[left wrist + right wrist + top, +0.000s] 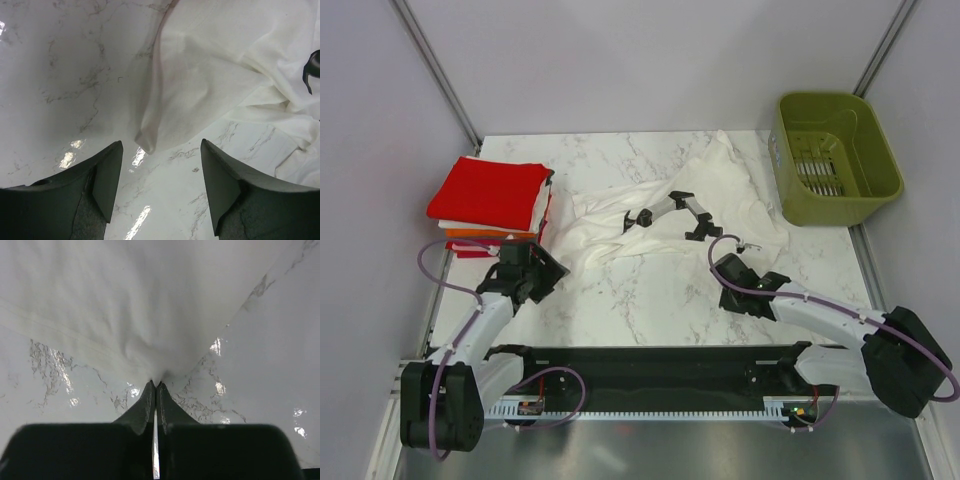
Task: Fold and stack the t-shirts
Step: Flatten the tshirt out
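Note:
A large white t-shirt (720, 190) with a black print lies crumpled across the middle of the marble table. My right gripper (725, 268) is shut on its near edge; in the right wrist view the cloth (150, 315) is pinched at the fingertips of the right gripper (156, 385). My left gripper (552, 268) is open and empty just left of the shirt's near-left corner; in the left wrist view that corner (150, 140) hangs just beyond the left gripper (161, 150). A stack of folded t-shirts (490, 205), red on top, with orange, white and pink-red below, sits at the left.
An olive-green plastic basket (835, 160) stands at the back right corner. Grey walls close the table on three sides. Bare marble (640, 300) lies between the shirt and the arm bases.

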Controlling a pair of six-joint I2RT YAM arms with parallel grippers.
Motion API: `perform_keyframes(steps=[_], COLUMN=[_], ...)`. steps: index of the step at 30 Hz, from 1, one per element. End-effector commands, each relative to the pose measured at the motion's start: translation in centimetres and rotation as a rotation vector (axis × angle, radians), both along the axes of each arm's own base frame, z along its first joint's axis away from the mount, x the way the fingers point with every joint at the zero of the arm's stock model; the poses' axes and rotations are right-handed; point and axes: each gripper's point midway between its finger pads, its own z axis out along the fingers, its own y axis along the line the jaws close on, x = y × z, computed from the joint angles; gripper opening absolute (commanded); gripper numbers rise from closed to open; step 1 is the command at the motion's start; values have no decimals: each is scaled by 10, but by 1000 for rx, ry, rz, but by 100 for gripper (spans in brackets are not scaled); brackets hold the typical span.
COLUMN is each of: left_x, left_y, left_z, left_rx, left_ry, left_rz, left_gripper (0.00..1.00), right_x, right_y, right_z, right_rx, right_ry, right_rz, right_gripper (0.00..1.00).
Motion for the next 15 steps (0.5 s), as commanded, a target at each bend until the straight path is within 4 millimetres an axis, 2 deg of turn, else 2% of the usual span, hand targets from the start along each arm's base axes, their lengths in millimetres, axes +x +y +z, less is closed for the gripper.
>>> perform_keyframes(steps=[1, 3, 4, 5, 6, 7, 8, 9, 12, 15], left_x=[1, 0, 0, 1, 0, 4, 5, 3, 9, 19], left_y=[-1, -2, -2, -2, -3, -4, -5, -6, -7, -9], left_z=[-2, -5, -4, -4, -6, -5, -5, -11, -15, -19], left_rx=[8, 7, 7, 4, 4, 2, -6, -13, -30, -48], left_ry=[-15, -11, -15, -21, -21, -41, -50, -41, -65, -81], left_rz=[-37, -40, -40, -42, -46, -49, -52, -53, -37, -24], left_gripper=[70, 68, 68, 66, 65, 64, 62, 61, 57, 47], right_x=[21, 25, 32, 33, 36, 41, 40, 42, 41, 39], right_y=[-6, -17, -22, -37, -45, -55, -68, -77, -89, -95], right_z=[31, 46, 64, 72, 82, 102, 110, 127, 148, 152], right_rx=[-2, -19, 1, -45, -53, -42, -75, -63, -56, -53], right_ry=[-131, -177, -228, -258, -287, -344, -370, -419, -478, -476], right_rz=[-64, -107, -140, -181, -206, -252, -287, -316, -347, -351], right_gripper=[0, 0, 0, 0, 0, 0, 0, 0, 0, 0])
